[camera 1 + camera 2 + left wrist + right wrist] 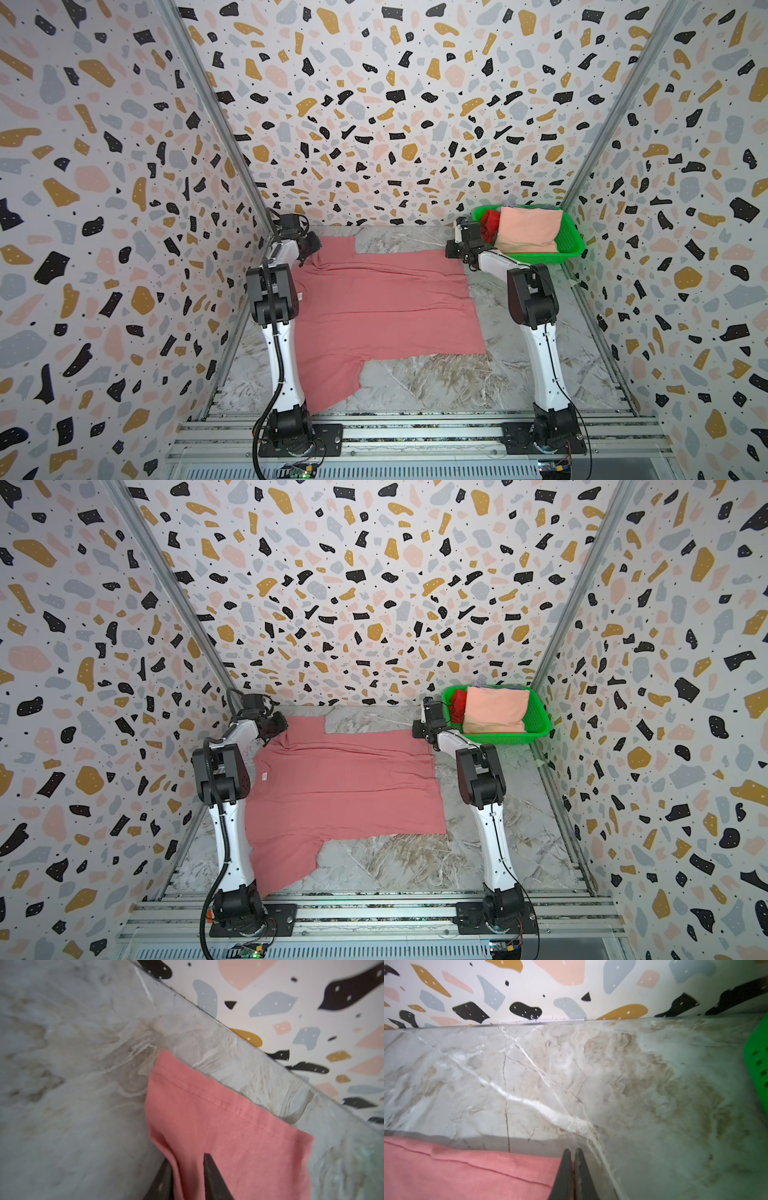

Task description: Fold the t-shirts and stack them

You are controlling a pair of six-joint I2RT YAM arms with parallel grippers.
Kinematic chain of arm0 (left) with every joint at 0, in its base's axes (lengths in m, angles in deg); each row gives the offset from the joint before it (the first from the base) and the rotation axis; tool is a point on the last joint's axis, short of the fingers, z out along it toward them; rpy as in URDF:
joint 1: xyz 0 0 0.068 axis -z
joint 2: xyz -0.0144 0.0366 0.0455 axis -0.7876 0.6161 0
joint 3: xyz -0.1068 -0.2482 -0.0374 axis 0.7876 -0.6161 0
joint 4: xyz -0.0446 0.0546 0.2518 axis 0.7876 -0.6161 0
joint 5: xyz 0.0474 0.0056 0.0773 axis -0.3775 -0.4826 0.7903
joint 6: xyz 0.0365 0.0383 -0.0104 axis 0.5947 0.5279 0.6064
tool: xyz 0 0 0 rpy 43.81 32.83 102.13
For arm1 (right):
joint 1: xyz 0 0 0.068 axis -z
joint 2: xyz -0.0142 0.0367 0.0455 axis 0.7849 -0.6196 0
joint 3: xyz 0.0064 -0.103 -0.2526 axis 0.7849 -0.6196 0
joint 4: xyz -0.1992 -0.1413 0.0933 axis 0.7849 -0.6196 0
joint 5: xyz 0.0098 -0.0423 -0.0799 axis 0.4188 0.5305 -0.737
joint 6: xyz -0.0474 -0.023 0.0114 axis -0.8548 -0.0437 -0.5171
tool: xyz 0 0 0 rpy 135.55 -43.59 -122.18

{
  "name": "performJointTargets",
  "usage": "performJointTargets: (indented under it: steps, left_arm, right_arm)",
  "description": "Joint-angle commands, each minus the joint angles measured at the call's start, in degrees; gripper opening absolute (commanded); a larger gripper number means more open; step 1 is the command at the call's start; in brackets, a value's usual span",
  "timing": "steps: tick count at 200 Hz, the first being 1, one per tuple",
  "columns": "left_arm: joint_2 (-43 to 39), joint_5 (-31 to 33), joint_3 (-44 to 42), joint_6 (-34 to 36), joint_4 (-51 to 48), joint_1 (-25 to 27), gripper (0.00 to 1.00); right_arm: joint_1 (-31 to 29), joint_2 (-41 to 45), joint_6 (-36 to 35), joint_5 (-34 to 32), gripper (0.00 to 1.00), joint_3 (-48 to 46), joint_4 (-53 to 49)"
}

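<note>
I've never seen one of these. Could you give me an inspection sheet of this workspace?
Surface: marble-look table, bare around the cloth.
Job's things: pink t-shirt spread out; peach t-shirt and red t-shirt in the basket.
Clutter: green basket, far right corner.
Grippers: left gripper jaws hold sleeve cloth; right gripper jaws shut on the hem corner.
Cables: black cable along the left arm.
Surroundings: terrazzo-patterned walls on three sides.
</note>
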Motion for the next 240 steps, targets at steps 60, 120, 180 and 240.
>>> performJointTargets:
  steps: [60, 120, 180, 240]
  left_arm:
    - [3.2, -3.4, 7.3, 1.6, 0.4, -1.1, 0.49]
    - [5.9, 0.6, 8.1, -1.5, 1.1, -1.2, 0.5]
    - [6.6, -1.5, 4.9, -5.7, 6.6, -1.0, 0.28]
    - [2.0, -0.9, 4.8, -4.0, 9.0, -1.1, 0.0]
  right_arm:
    - [0.3, 4.5, 1.3, 3.5, 0.0, 0.1, -0.2]
    - [-0.2, 4.7, 0.8, 3.8, 0.0, -0.6, -1.6]
    - [-0.6, 5.4, 0.8, 4.2, 0.0, -2.1, -2.3]
    - [-0.1, 6.9, 0.2, 2.6, 0.0, -1.8, 0.5]
